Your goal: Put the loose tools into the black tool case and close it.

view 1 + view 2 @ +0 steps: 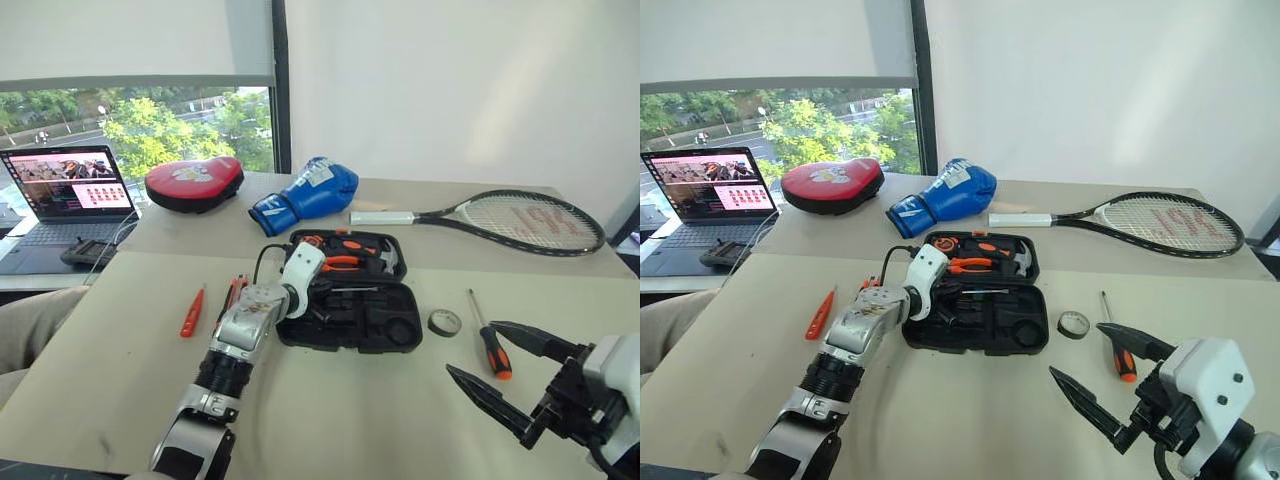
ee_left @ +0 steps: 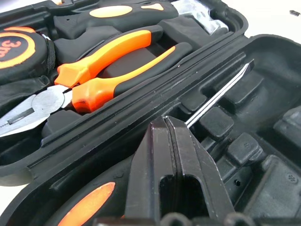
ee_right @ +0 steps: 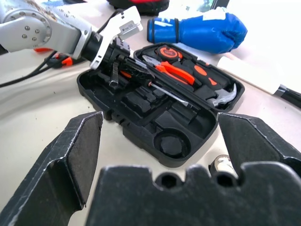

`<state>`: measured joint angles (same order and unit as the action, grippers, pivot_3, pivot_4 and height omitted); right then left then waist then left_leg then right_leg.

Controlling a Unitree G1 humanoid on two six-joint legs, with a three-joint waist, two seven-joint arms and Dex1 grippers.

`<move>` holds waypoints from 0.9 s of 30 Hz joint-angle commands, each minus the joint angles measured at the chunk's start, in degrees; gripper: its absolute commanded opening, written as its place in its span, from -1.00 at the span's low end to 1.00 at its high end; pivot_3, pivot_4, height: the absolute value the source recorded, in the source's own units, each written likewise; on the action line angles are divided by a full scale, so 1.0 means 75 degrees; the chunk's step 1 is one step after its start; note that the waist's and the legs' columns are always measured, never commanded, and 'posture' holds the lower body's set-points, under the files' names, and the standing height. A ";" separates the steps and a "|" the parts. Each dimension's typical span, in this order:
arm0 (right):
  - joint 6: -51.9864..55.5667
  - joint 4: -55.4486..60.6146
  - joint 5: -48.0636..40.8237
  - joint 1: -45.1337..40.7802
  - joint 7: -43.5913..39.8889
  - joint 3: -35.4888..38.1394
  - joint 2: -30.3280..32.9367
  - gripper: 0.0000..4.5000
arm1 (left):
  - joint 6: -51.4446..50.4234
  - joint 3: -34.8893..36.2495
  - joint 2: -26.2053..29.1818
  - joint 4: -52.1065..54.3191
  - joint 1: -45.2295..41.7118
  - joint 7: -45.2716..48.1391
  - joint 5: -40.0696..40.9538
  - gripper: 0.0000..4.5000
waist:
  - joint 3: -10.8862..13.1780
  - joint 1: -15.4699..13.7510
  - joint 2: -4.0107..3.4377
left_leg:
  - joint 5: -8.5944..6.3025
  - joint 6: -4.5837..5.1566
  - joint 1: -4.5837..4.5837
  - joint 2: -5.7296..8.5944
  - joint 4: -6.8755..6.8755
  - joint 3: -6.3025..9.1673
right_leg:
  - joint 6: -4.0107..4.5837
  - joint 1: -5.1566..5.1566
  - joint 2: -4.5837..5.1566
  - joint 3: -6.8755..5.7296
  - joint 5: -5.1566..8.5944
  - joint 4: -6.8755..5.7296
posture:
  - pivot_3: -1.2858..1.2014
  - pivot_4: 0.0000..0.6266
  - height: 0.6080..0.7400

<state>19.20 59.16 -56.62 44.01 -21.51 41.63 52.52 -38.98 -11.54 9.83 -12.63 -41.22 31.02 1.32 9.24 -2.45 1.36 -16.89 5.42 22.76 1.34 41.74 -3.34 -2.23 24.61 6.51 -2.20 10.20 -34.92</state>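
Observation:
The black tool case [image 1: 385,335] lies open mid-table, with pliers [image 2: 108,70], a tape measure and a hammer in its far half. My left gripper [image 2: 165,120] is shut over the near half. A slim screwdriver [image 2: 216,94] lies in a slot just beneath and past its tips. Whether it is pinched, I cannot tell. Left of the case lie a small orange screwdriver [image 1: 192,312] and the utility knife [image 1: 235,293], partly behind my arm. To its right are the tape roll [image 1: 444,322] and another screwdriver [image 1: 490,345]. My right gripper [image 1: 470,348] hangs open and empty near the front right.
At the back of the table lie a red oval pad [image 1: 193,183], a blue boxing glove [image 1: 310,192] and a tennis racket [image 1: 520,220]. A laptop [image 1: 65,190] stands on a lower desk at the far left.

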 commanded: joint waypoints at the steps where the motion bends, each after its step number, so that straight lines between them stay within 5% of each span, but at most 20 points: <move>1: 0.0628 0.0111 -0.0250 -0.0064 0.0600 -0.0004 0.0119 1.00 | -0.0178 -0.0590 0.0239 -0.0478 0.0177 0.0329 -0.0269 -0.98 | -0.0002 0.0002 0.0000 | -0.0002 0.0001 -0.0015 -0.0002 -0.0002 0.0000 | 0.0000 -0.0017 0.0000 -0.0001 0.0001 0.0003 | 0.03 -0.52 1.00; 12: 0.2388 -0.0463 -0.0135 -0.2164 0.2241 -0.1228 0.0340 1.00 | 0.1701 0.0653 0.0924 -0.0220 0.0388 0.0963 0.0607 -0.98 | -0.0028 0.0127 -0.0022 | -0.0034 -0.0043 -0.0059 -0.0037 -0.0019 -0.0005 | 0.0039 -0.0031 0.0004 0.0004 0.0027 0.0001 | 0.03 -0.52 1.00; 23: 0.3799 -0.1502 -0.0390 -0.3876 0.2689 -0.1929 0.0651 1.00 | -0.0591 0.1469 0.2166 0.2119 0.0798 0.3504 0.3555 -0.98 | -0.0021 0.0073 -0.0018 | -0.0027 -0.0058 -0.0014 -0.0021 -0.0009 -0.0005 | 0.0038 -0.0001 -0.0013 -0.0011 0.0032 0.0000 | 0.03 -0.52 1.00; 27: 0.4023 -0.1769 -0.0373 -0.4171 0.2469 -0.2099 0.0522 1.00 | -0.0552 0.1250 0.2147 0.2019 0.0716 0.2793 0.3151 -0.50 | -0.0020 0.0023 -0.0017 | -0.0014 -0.0079 -0.0014 -0.0015 -0.0010 -0.0007 | 0.0031 -0.0006 -0.0016 -0.0009 0.0036 0.0006 | 0.03 -0.52 1.00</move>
<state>48.71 45.55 -59.76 13.82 -2.55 25.37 56.70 -42.90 -1.37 26.56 1.57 -34.73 54.77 26.25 9.09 -2.28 1.23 -17.00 4.84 22.65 1.24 41.66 -3.38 -2.00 24.55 6.40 -2.27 10.47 -34.88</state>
